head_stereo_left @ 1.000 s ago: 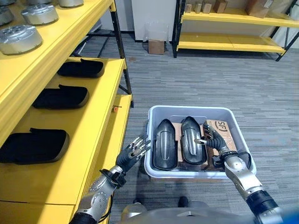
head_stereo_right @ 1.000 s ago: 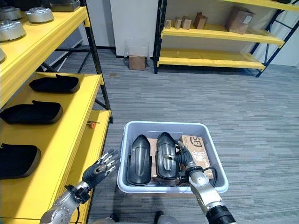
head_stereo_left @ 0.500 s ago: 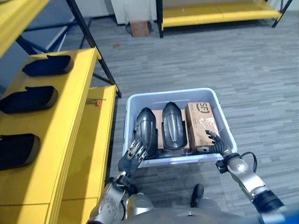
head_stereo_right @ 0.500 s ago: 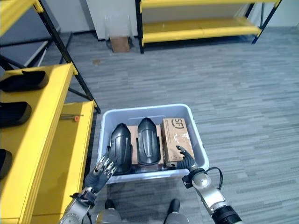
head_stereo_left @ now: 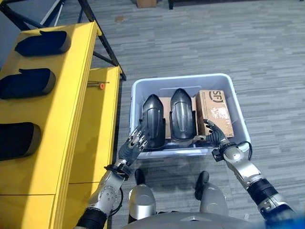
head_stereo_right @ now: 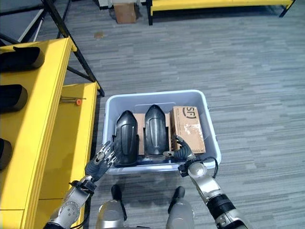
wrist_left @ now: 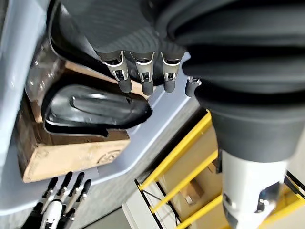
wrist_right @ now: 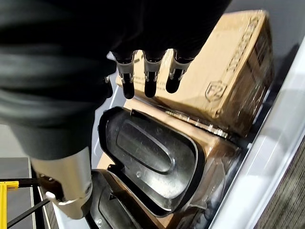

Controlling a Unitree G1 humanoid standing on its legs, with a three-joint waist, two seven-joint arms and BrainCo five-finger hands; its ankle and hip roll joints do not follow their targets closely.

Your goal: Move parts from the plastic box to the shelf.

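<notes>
grey plastic box (head_stereo_left: 237,102) on the carpet holds two black parts (head_stereo_left: 153,121) side by side and two cardboard cartons (head_stereo_left: 215,111). the eye views show three more black parts (head_stereo_left: 27,82) on the yellow shelf (head_stereo_left: 78,95); the wrist views show relaxed, empty fingers. left hand (head_stereo_left: 133,144) hovers at the box's near-left rim, right hand (head_stereo_left: 215,137) at its near rim by the right-hand carton.
</notes>
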